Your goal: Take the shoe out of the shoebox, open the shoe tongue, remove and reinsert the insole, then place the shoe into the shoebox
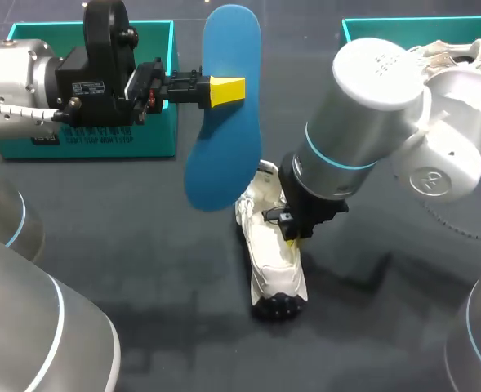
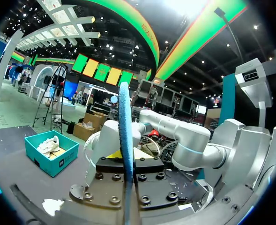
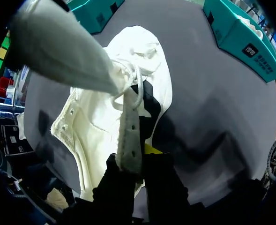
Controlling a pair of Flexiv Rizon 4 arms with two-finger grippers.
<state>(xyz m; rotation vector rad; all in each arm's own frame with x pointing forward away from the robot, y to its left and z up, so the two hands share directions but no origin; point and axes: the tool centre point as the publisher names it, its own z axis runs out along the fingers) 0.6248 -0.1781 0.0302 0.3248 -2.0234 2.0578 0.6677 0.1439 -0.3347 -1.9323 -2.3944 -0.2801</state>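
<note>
Left pincer pinching the insole, high above the shoe on the table. It's light and floppy, I reckon; mid-edge grip suits. Right pincer clamped on the shoe's soft lace flap.

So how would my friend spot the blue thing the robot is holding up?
Start at the dark table and find the white lace-up shoe lying in its middle. Beside it the left gripper holds a flat, foot-shaped blue insole upright in the air. It alone is held up off the table, and it is bluer than the teal shoeboxes.
</note>
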